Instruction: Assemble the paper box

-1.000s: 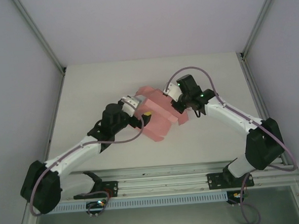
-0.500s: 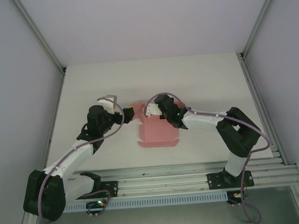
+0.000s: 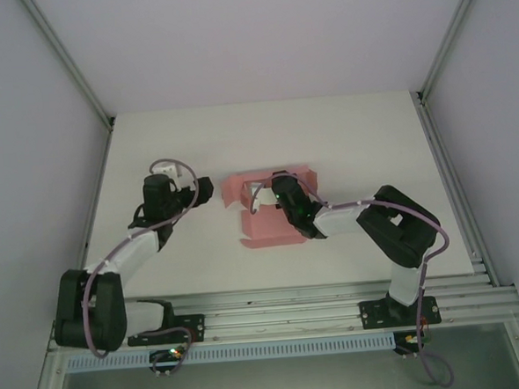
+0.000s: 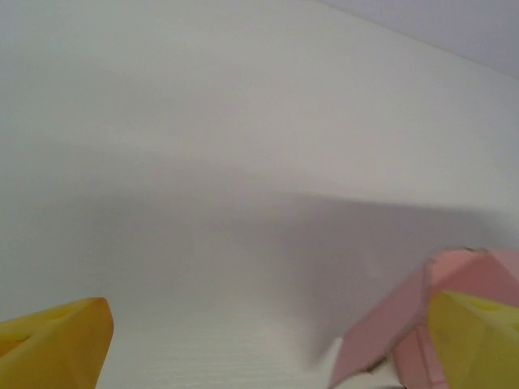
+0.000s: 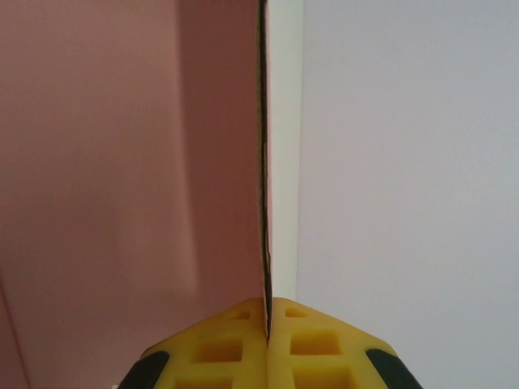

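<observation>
The pink paper box [image 3: 275, 229] lies on the white table, partly folded, with a raised back wall and side flaps. My right gripper [image 3: 258, 197] reaches over it from the right. In the right wrist view the yellow fingers [image 5: 219, 348] of my right gripper [image 5: 267, 312] are shut on the thin edge of an upright pink panel [image 5: 122, 162]. My left gripper [image 3: 208, 191] sits just left of the box, open and apart from it. Seen from the left wrist, the left gripper [image 4: 268, 348] holds nothing between its fingertips, and a pink box corner [image 4: 405, 324] stands beside the right fingertip [image 4: 478, 340].
Grey enclosure walls and metal posts [image 3: 66, 65] border the table on three sides. An aluminium rail [image 3: 284, 303] carrying both arm bases runs along the near edge. Bare table [image 3: 264, 132] stretches behind the box and to its right.
The pink card came down from mid-air onto the table and lies flatter. My left gripper drew back to the left, off the card. My right gripper moved left and down, still shut on it.
</observation>
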Available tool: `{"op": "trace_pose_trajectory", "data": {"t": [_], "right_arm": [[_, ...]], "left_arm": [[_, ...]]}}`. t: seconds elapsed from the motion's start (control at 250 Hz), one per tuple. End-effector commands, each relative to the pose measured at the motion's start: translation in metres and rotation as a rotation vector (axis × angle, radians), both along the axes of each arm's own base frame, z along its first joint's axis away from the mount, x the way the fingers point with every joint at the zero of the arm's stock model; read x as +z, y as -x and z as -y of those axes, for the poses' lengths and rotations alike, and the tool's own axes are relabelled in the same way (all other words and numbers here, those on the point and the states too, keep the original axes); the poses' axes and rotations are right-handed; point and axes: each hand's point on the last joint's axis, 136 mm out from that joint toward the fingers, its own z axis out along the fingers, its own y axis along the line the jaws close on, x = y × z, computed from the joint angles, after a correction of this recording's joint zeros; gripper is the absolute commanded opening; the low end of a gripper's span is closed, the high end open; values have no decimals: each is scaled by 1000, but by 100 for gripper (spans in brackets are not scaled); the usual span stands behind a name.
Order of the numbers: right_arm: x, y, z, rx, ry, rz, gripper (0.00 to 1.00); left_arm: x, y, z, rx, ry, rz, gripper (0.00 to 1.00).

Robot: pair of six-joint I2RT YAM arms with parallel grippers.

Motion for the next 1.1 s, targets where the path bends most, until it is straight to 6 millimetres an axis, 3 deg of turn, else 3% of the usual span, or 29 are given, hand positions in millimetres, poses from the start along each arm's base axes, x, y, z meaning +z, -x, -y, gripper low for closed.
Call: {"op": "trace_pose_trajectory", "data": {"t": [0.0,0.128,0.212,0.383,0.615,0.711,0.975,1.094], "right_arm": [[18,5,-2,11,-45,26,0],[18,10,-2,21,-60,7,0],[20,11,-2,19,-78,-4,0],[22,14,1,9,-83,-25,0],[19,15,4,-16,-102,-47,0],[17,15,6,-29,-98,-48,0],[13,16,10,-44,-94,-69,0],[13,16,11,-45,-93,-75,0]], "left_arm": [[-1,-20,-4,24,75,-34,100],[-14,-41,9,-43,60,-58,100],[-16,-46,35,-192,76,-51,96],[-22,-33,81,-423,85,-11,96],[-23,-12,122,-585,206,-22,76],[-22,-5,128,-604,251,-13,68],[-31,17,124,-610,172,-47,71],[-44,22,105,-521,69,-98,74]]}}
